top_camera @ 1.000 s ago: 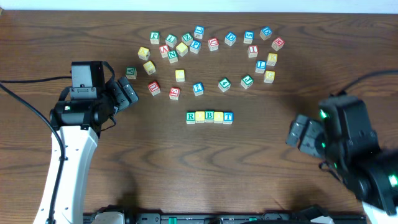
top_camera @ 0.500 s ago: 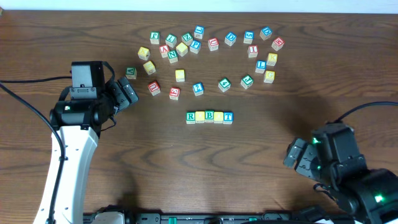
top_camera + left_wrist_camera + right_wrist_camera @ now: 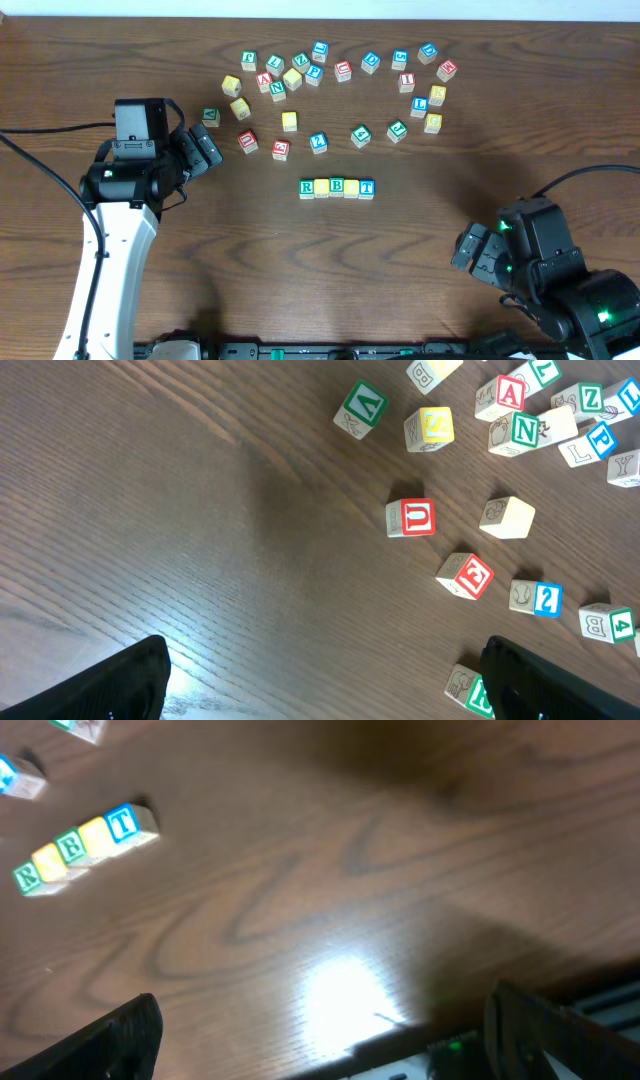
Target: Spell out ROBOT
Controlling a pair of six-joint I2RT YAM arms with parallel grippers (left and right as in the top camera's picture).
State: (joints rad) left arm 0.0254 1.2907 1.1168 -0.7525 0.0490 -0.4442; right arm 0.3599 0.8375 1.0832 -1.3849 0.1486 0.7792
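Observation:
A row of five letter blocks (image 3: pixel 337 187) lies at the table's middle, reading R, a yellow block, B, a yellow block, T; it also shows in the right wrist view (image 3: pixel 85 842). Many loose letter blocks (image 3: pixel 340 90) lie scattered behind it. My left gripper (image 3: pixel 205 146) is open and empty, left of the row, near a red block (image 3: pixel 247 141) marked U (image 3: pixel 411 518). My right gripper (image 3: pixel 472 252) is open and empty near the table's front right edge, well away from the row.
The green R block's end (image 3: pixel 468 689) shows beside my left gripper's right finger in the left wrist view. Cables run off both arms. The table's front edge with a black rail (image 3: pixel 480 1040) lies under the right gripper.
My right arm has drawn back toward the front right edge of the table, away from the row. The left arm and the blocks have not moved.

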